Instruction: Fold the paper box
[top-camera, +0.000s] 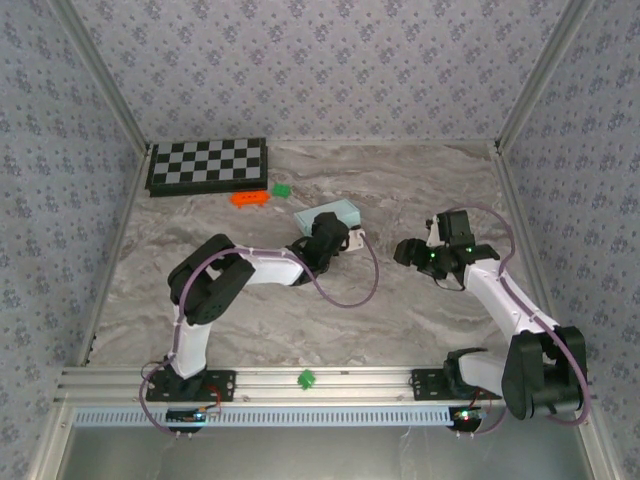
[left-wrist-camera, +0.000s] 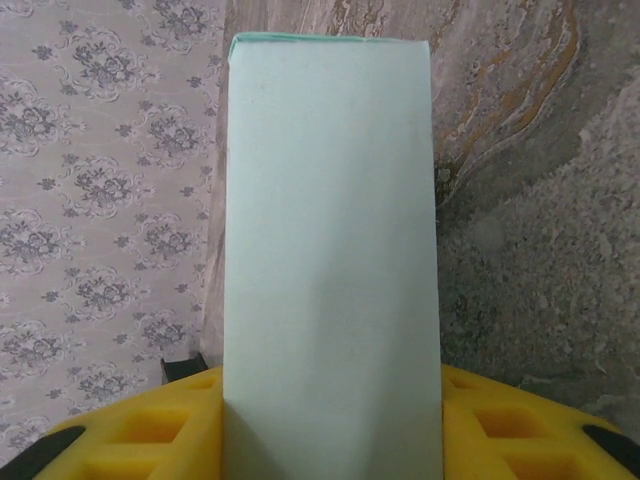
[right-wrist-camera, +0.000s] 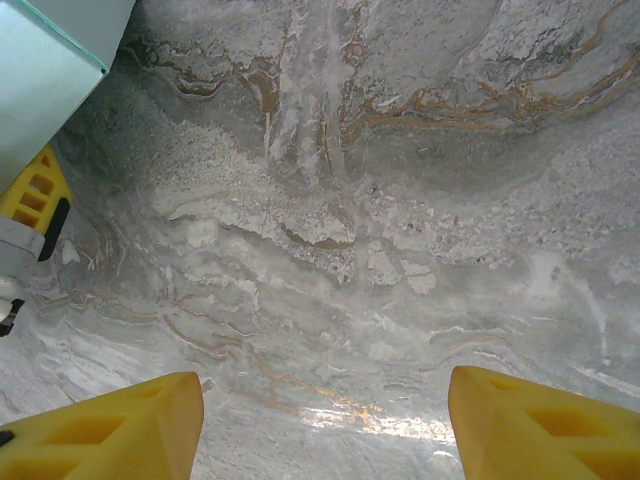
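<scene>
The paper box (top-camera: 330, 213) is a pale mint-blue closed rectangular box in the middle of the marble table. My left gripper (top-camera: 326, 233) is shut on its near end. In the left wrist view the box (left-wrist-camera: 330, 230) stretches away from the camera, and the yellow fingers (left-wrist-camera: 150, 435) of the gripper (left-wrist-camera: 330, 405) press against both its sides. My right gripper (top-camera: 406, 251) hovers to the right of the box, open, with bare marble between its jaws (right-wrist-camera: 325, 425). A corner of the box (right-wrist-camera: 50, 70) shows at the upper left of the right wrist view.
A black-and-white checkerboard (top-camera: 207, 165) lies at the back left. An orange piece (top-camera: 250, 198) and a small green piece (top-camera: 282, 189) lie to the left of the box. Another green piece (top-camera: 306, 379) sits on the front rail. Patterned walls enclose the table.
</scene>
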